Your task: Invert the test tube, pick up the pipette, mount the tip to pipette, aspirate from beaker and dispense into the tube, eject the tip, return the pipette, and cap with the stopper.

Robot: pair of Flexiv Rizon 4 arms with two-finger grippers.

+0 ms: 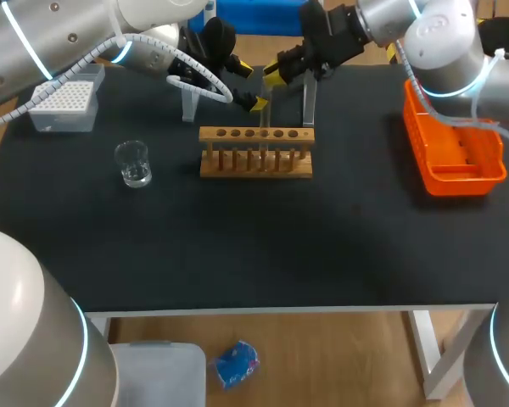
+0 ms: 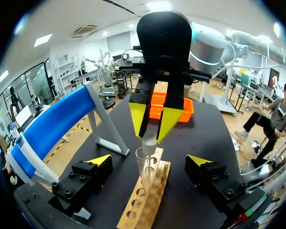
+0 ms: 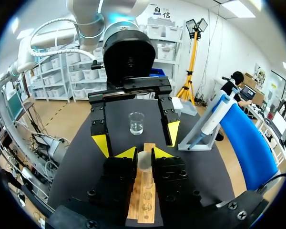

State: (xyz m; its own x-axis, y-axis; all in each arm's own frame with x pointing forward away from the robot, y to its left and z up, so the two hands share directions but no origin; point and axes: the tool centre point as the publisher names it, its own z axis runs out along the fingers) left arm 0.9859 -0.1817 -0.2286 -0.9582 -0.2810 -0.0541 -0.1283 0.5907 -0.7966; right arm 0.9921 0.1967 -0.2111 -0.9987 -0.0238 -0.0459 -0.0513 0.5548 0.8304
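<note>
A clear test tube [image 1: 265,119] stands upright over the wooden rack [image 1: 256,154], its lower end in or just above a rack hole. My right gripper [image 3: 144,153] is shut on the white stopper at the top of the test tube [image 3: 144,164]. In the left wrist view the right gripper's yellow fingertips [image 2: 138,117] clamp the white stopper at the tube's mouth. My left gripper [image 2: 148,162] is open, one finger on either side of the tube without touching it. The blue pipette [image 2: 52,129] rests on its stand beside the left gripper. The glass beaker [image 1: 134,163] sits left of the rack.
A white tip box [image 1: 65,103] lies at the table's far left. An orange bin [image 1: 454,151] sits at the right edge. The pipette stand's legs [image 1: 189,102] rise just behind the rack.
</note>
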